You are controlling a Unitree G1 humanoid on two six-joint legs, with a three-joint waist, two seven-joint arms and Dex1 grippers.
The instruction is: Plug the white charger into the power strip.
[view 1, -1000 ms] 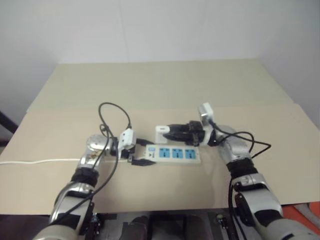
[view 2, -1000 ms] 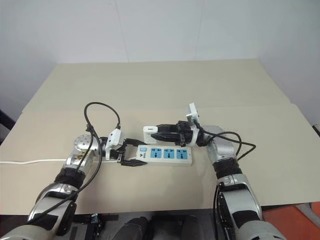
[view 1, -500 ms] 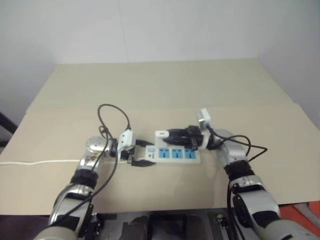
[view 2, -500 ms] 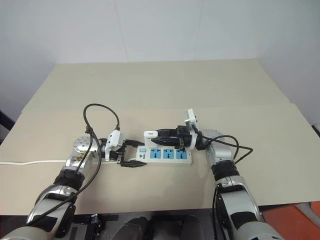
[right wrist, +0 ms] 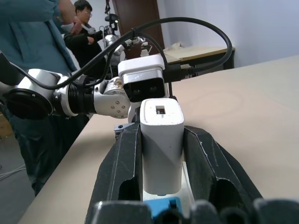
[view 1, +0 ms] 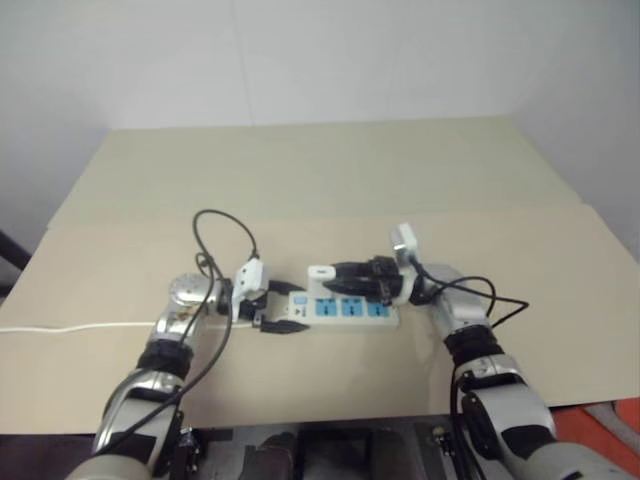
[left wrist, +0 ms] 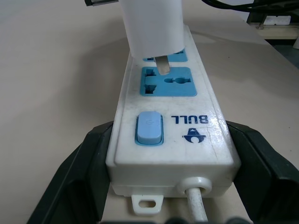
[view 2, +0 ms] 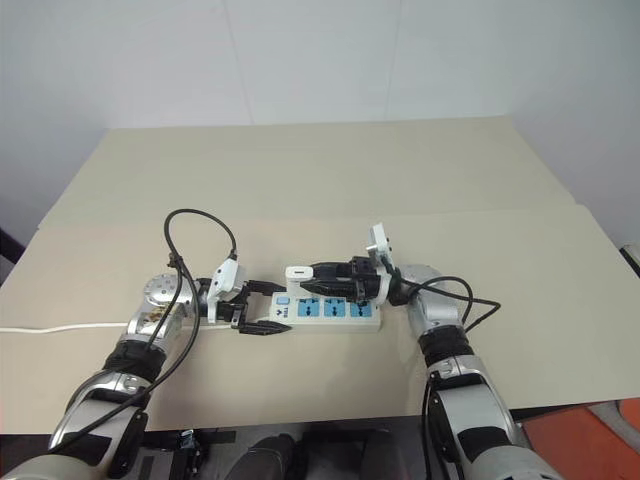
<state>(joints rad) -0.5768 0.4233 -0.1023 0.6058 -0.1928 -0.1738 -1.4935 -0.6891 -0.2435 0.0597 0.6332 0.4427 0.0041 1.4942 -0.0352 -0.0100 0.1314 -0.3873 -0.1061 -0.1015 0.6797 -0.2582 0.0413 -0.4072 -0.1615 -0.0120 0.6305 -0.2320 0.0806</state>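
Power strip (view 2: 325, 309): long white bar, three blue sockets in a row, a small blue switch (left wrist: 149, 128) at the cord end, the printed word "BULL" beside that switch. It lies flat on the table (view 2: 300, 190) and serves as the landmark for the items below.

Cord (view 2: 60, 327): thin, white, leaving the switch end of the power strip and running off across the table on the robot's left.

Left end effector (view 2: 262, 307): two black fingers closed against the long sides of the power strip at its switch end, one finger (left wrist: 79, 182) on each side, clamping the strip.

White charger (right wrist: 161, 140): small white block, upright, directly above the power strip over the socket nearest the switch. In the left wrist view a metal prong (left wrist: 163, 65) hangs from its underside just above that socket's slots, apparently not yet seated.

Right end effector (view 2: 318, 272): reaches in along the power strip from the end opposite the switch; its black fingers (right wrist: 124, 163) are closed on both side faces of the white charger, gripping it.

Person (right wrist: 32, 70): in a blue garment, beyond the table edge past the switch end of the power strip; a second person (right wrist: 86, 28) stands farther back.
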